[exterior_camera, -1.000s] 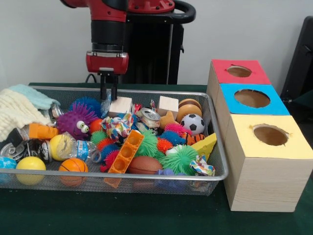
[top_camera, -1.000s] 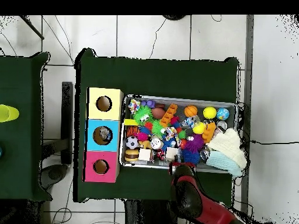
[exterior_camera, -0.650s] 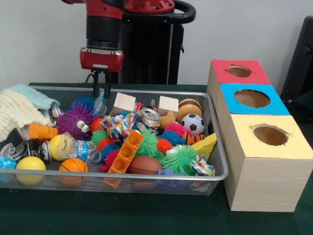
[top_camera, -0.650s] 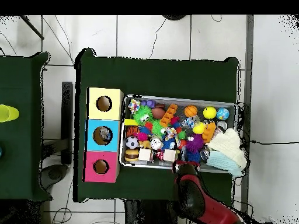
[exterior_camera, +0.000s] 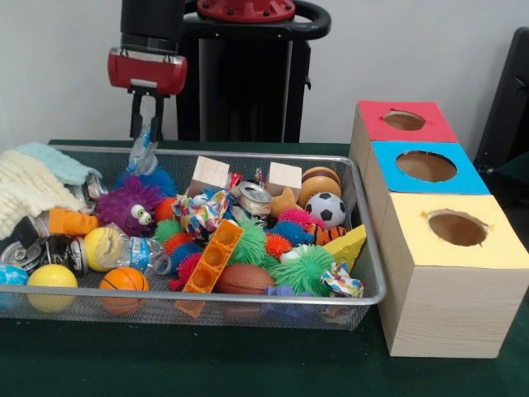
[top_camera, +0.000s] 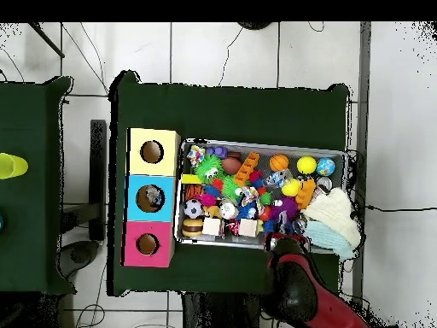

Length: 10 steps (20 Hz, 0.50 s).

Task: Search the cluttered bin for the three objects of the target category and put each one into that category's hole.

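Surface: covered in dark green cloth.
Wall: plain pale grey, directly behind the surface.
Floor: white tiles with dark grout lines, surrounding the surface; thin black cables lie across it beyond the surface.
Second green-covered table: beside the surface, with a gap between; a yellow cup stands on it.

Red arm w/ black wrist band; red housing, black tool below.
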Available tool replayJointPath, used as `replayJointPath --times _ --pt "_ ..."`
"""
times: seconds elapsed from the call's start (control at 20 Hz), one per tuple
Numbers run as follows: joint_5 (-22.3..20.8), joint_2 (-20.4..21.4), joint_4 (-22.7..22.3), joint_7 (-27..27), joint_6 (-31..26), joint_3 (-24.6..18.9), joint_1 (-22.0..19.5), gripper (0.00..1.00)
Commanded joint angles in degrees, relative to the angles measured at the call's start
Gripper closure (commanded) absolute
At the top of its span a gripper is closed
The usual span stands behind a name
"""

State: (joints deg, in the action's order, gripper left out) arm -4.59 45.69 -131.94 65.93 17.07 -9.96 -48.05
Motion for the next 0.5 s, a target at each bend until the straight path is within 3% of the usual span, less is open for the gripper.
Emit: replayJointPath --times 0.05,0.5 --pt "4.6 7.5 1.0 18.0 -7.6 -5.9 -0.8 1.0" --pt "10.9 17.7 -1.2 18.5 -18.4 -6.4 2.4 1.0"
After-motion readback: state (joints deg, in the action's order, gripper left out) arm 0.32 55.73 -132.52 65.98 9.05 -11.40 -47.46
